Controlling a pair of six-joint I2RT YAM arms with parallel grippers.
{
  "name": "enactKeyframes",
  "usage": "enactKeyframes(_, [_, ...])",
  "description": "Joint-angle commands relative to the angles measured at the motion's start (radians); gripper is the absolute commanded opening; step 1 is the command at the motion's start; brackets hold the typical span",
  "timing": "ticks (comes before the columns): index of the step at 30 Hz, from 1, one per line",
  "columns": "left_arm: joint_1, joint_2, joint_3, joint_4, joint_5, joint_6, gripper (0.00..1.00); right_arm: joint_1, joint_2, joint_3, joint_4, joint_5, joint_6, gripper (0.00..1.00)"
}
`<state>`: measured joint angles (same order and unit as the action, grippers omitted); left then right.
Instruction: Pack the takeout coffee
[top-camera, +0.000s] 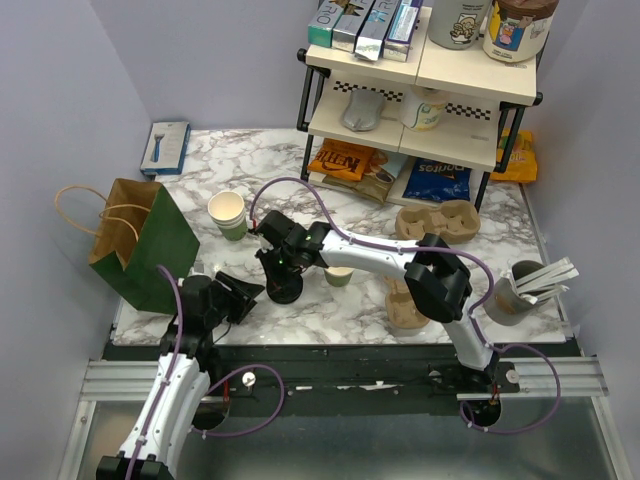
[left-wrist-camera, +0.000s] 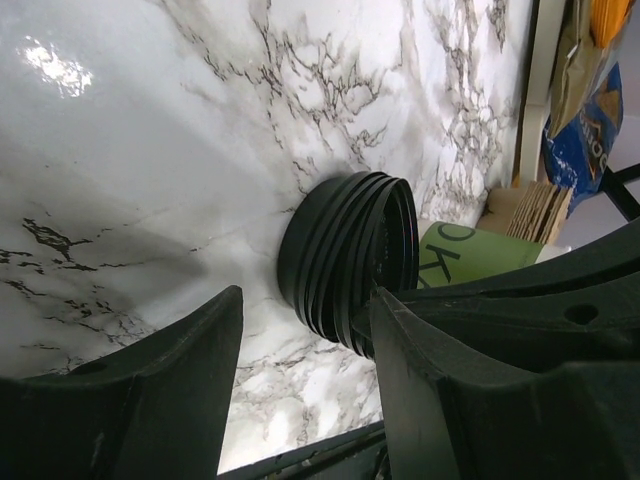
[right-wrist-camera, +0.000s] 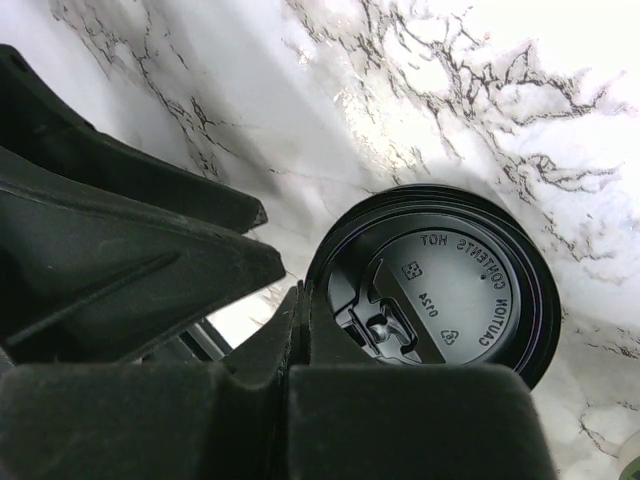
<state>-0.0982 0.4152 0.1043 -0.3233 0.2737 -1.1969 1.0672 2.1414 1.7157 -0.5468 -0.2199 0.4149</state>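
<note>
Right wrist shows me one black lid (right-wrist-camera: 440, 290), right gripper (right-wrist-camera: 300, 330) pressed together at its rim; left wrist shows a lid stack (left-wrist-camera: 345, 260), left gripper (left-wrist-camera: 310, 300) spread.

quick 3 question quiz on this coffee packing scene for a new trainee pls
1. True or false: the left gripper is shut.
2. The right gripper has its fingers together at the rim of: A) a black lid B) a plate C) a spoon
3. Short answer: does the green cup near the lids have a lid on it yet?
Key: 1 false, it is open; 2 A; 3 no.
</note>
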Motion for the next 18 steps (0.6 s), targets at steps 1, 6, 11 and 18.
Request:
enactKeyframes(1, [0.0, 0.022, -0.037, 0.05, 0.076, -0.007, 0.62, 0.008, -0.037, -0.021, 0.03, 0.004, 0.018, 0.01])
enactKeyframes(6, [0.0, -0.019, -0.067, 0.062, 0.074, -0.046, 0.62, 0.007, -0.057, -0.047, 0.059, 0.017, 0.041, 0.01])
enactKeyframes(11, [0.0, -0.053, -0.064, -0.049, 0.036, -0.052, 0.61, 0.002, -0.089, -0.083, 0.105, 0.039, 0.067, 0.01])
enactKeyframes(18, [0.0, -0.131, -0.045, -0.123, -0.021, -0.095, 0.61, -0.004, -0.101, -0.116, 0.126, -0.004, 0.067, 0.01])
